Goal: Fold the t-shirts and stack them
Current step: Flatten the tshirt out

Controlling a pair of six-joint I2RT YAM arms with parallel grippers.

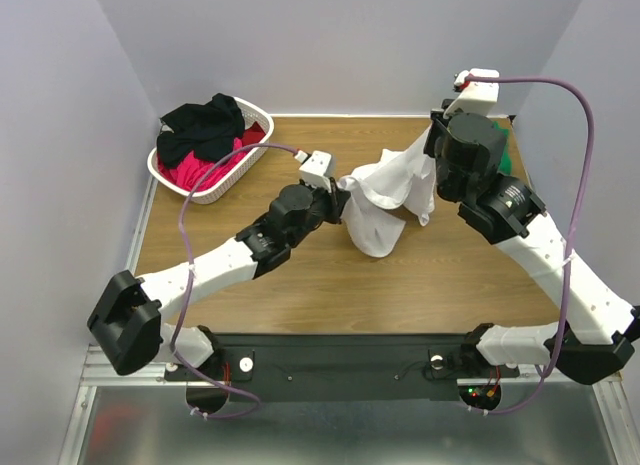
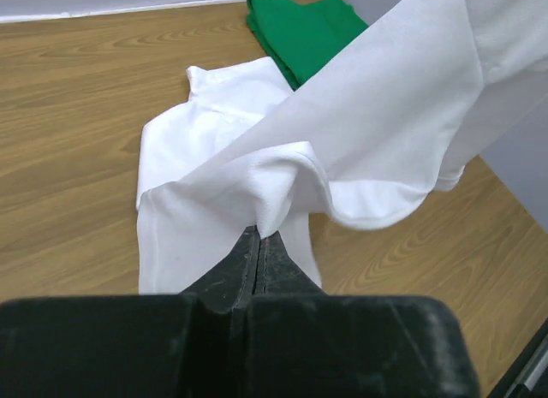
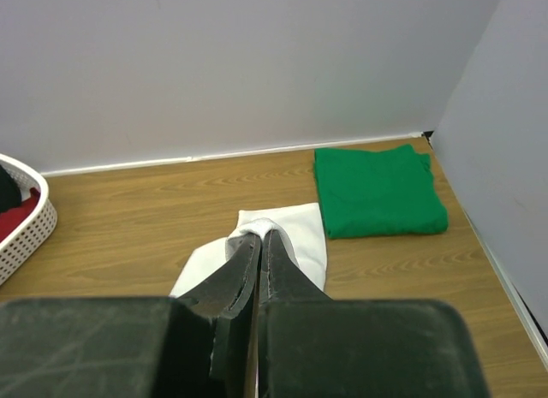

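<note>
A large white t-shirt [image 1: 385, 200] hangs above the table's middle, held between both arms. My left gripper [image 1: 338, 185] is shut on one edge of it [image 2: 282, 201]; my right gripper [image 1: 440, 135] is shut on another edge [image 3: 291, 244], held higher. Its lower part droops to the wood. A folded green t-shirt [image 3: 377, 191] lies flat at the far right corner, also in the left wrist view [image 2: 304, 30]; in the top view the right arm mostly hides it [image 1: 510, 155]. Black [image 1: 205, 125] and red/pink [image 1: 205, 167] shirts lie heaped in the basket.
A white lattice basket [image 1: 235, 175] stands at the far left of the wooden table [image 1: 300, 285]; its rim shows in the right wrist view [image 3: 21, 227]. Grey walls close in the back and both sides.
</note>
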